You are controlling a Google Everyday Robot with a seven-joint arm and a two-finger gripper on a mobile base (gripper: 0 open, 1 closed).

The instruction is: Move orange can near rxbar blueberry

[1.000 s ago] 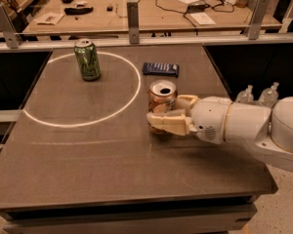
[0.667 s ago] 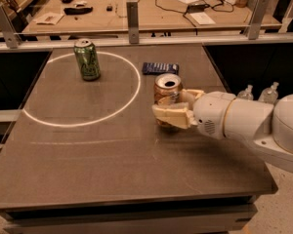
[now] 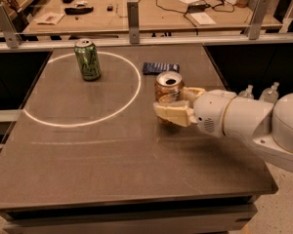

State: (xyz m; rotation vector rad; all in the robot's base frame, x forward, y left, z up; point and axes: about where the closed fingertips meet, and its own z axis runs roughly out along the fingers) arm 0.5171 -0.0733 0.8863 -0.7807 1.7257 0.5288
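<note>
The orange can (image 3: 168,87) stands upright right of the table's middle, its silver top open. My gripper (image 3: 178,105) comes in from the right and is shut on the orange can, one pale finger (image 3: 172,114) in front of it and one behind. The rxbar blueberry (image 3: 160,68) lies flat in its dark blue wrapper just behind the can, a short gap away. The can's lower part is hidden by the front finger.
A green can (image 3: 88,59) stands at the back left inside a white circle (image 3: 136,82) marked on the dark table (image 3: 102,155). A metal rail (image 3: 133,16) and a cluttered bench lie beyond the far edge. Two bottles (image 3: 259,94) stand off the right side.
My gripper has carried the orange can a little to the right and towards the back, closer to the blue bar. The green can and the bar have not moved.
</note>
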